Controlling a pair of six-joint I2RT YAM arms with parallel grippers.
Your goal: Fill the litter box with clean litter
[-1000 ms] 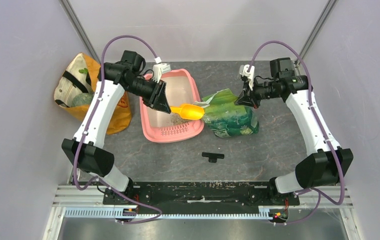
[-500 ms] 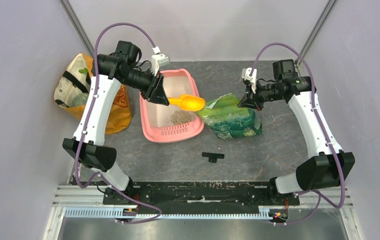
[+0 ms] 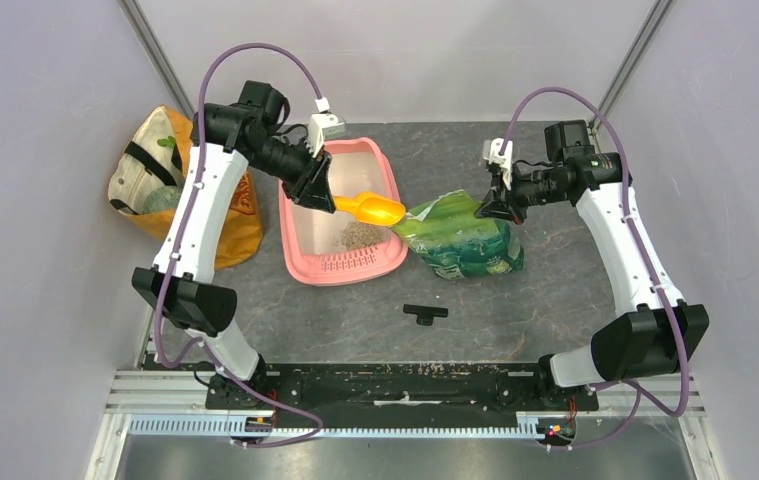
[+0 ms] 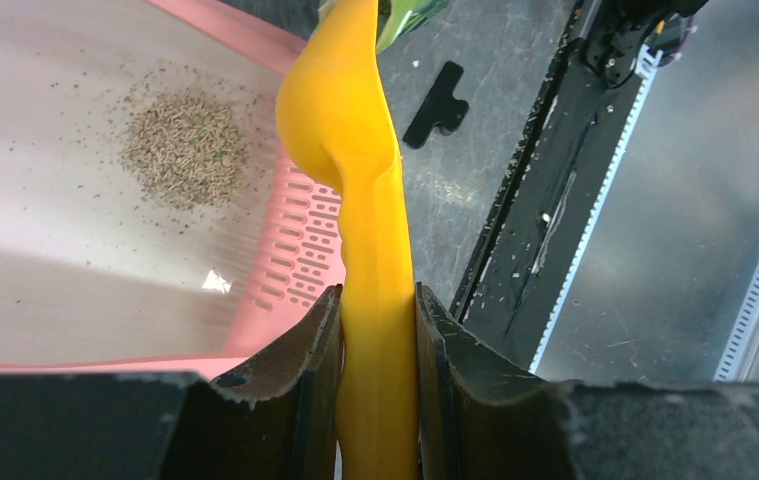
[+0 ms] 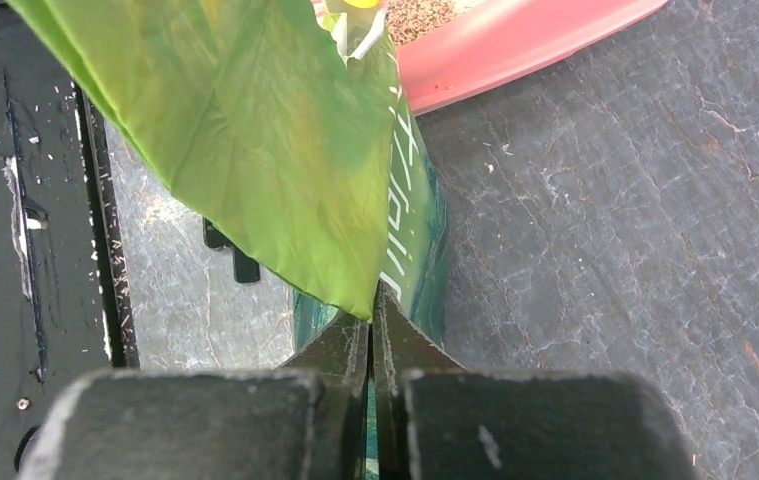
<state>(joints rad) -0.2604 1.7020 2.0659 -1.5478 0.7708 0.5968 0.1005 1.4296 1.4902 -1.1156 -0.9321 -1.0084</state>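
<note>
Pink rectangular plastic litter box (image 3: pixel 340 275) flat on the dark grey mottled table (image 3: pixel 545 290), left of centre, slotted lip toward the arm bases. Inside, on the pale floor near that lip, a small pile of grey-beige gravel-like litter (image 3: pixel 358 236), stray grains scattered round it. Fully uncovered now, where a second ago the scoop hid part of it.

Above the tray's right side, clear of the pile, an orange plastic scoop (image 3: pixel 375 209), bowl pointing toward the bag. Further toward the far end of the tray than a second ago. Clamped by its handle between the fingers of the left gripper (image 3: pixel 323 198).

Just right of the tray, a glossy green foil bag (image 3: pixel 465 245), slightly shifted since then. Top edge pinched tight in the right gripper (image 3: pixel 485 207).

Nearer the bases, a small black clip (image 3: pixel 425 313). At far left, an orange-tan fabric bag (image 3: pixel 145 185).
</note>
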